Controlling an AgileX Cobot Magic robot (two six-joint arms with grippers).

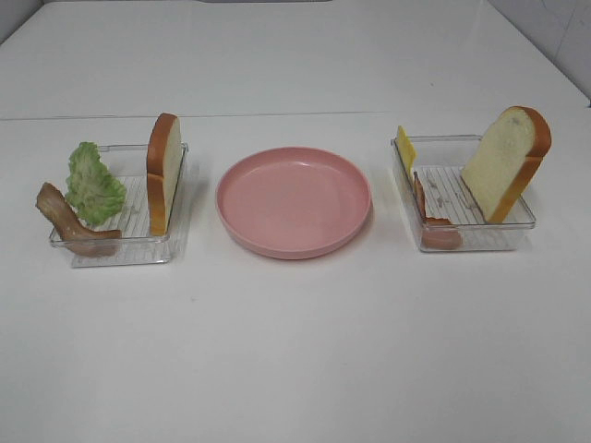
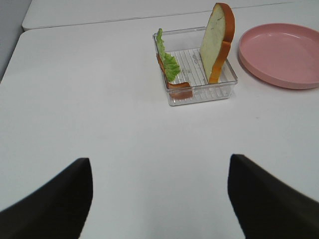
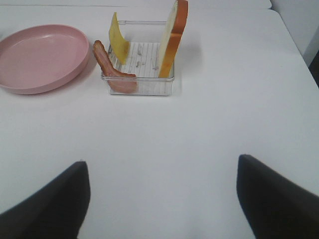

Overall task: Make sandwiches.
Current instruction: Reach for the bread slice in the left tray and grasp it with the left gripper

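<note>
My left jaws and right jaws both stand spread, gripping nothing, well short of the pink plate, which is bare. I'd take the bread slice first: it stands on edge in the tray left of the plate, against the plate-side wall. Pinch across its faces from above, lift straight, lay it flat mid-plate.
</note>
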